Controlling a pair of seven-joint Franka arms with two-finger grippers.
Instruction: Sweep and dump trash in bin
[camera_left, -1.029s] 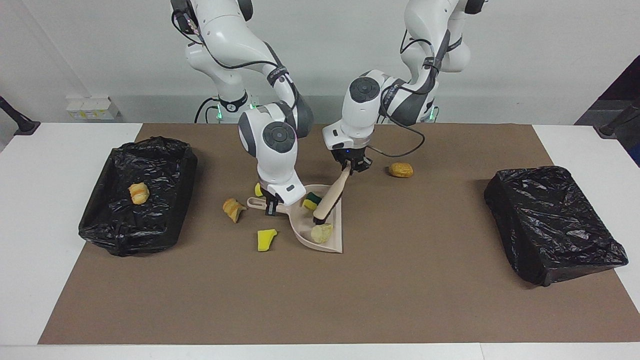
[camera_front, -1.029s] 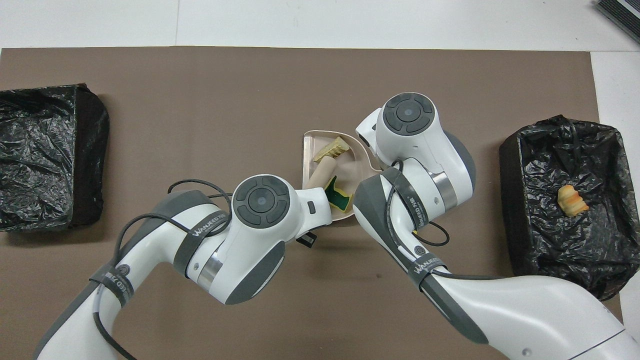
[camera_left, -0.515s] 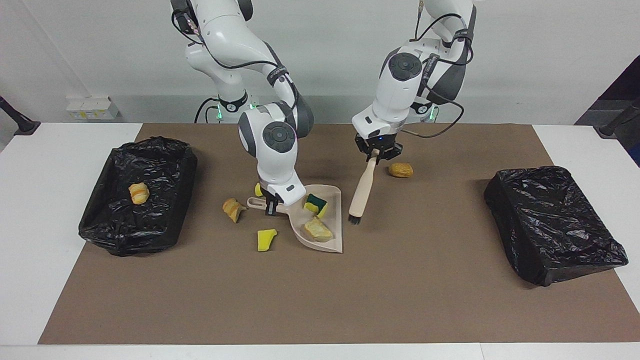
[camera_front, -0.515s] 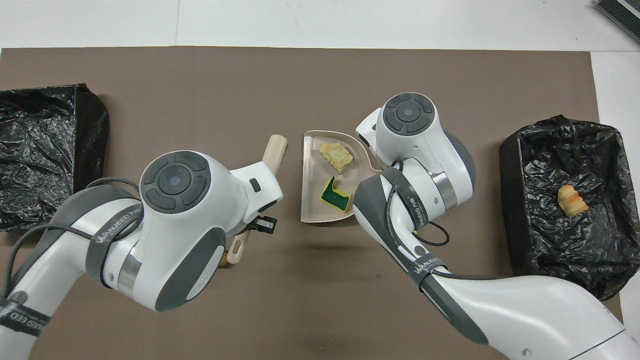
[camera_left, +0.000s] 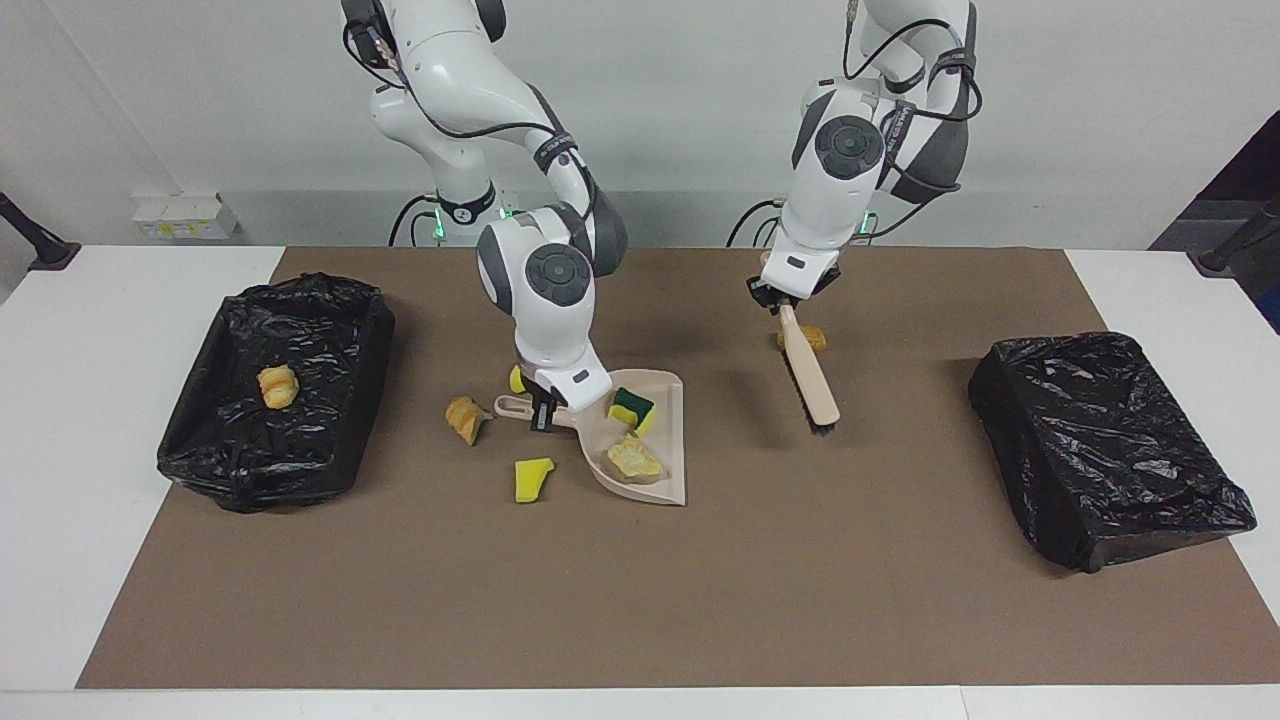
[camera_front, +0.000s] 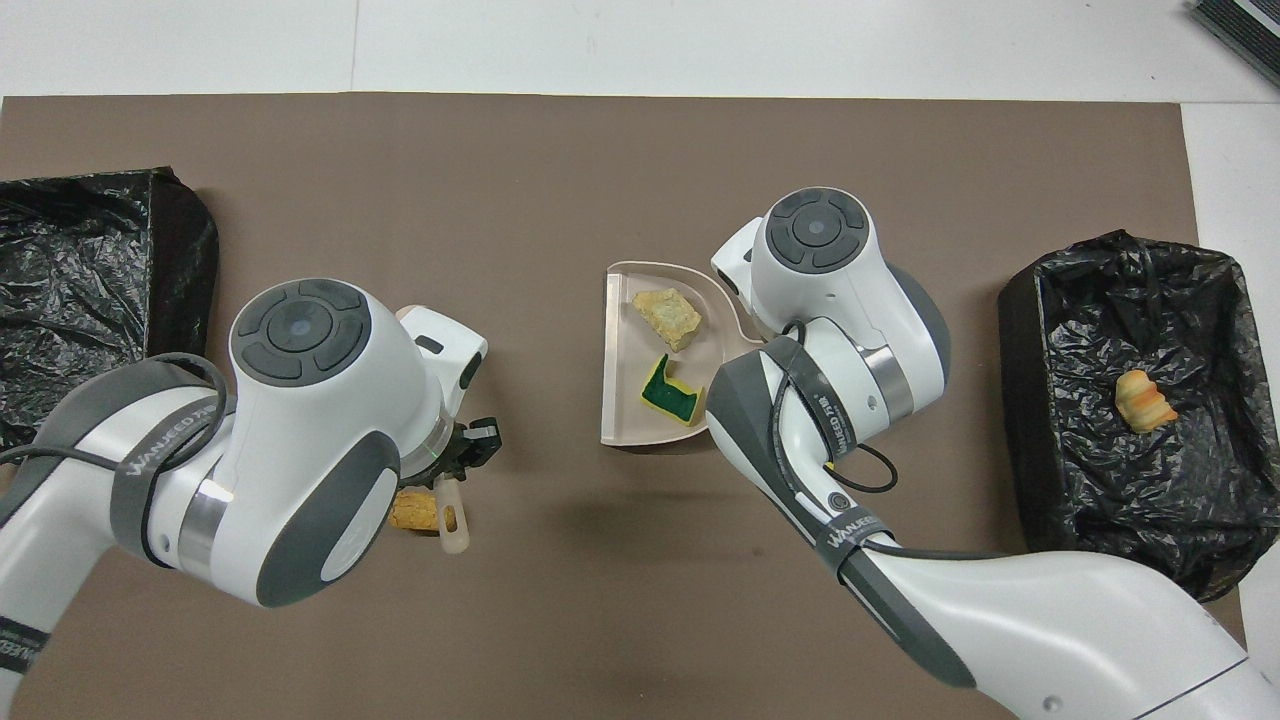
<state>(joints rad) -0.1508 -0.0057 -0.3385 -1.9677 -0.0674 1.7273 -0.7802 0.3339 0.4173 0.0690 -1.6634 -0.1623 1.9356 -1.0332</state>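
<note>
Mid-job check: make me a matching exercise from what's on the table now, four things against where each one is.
Things:
1. brush
2. green-topped sponge
3. orange bread piece
4. dustpan

Places:
A. in the black-lined bin at the right arm's end of the table
B. in the right gripper, by its handle
C. in the left gripper, bristles held up clear of the brown lump
D. inside the dustpan

Pairs: 1-C, 2-D, 3-A, 4-B

White table (camera_left: 90, 420) under brown mat (camera_left: 640, 590): two black-lined bins (camera_left: 270, 400), dustpan (camera_left: 655, 440), seemingly four loose scraps (camera_left: 532, 478).
</note>
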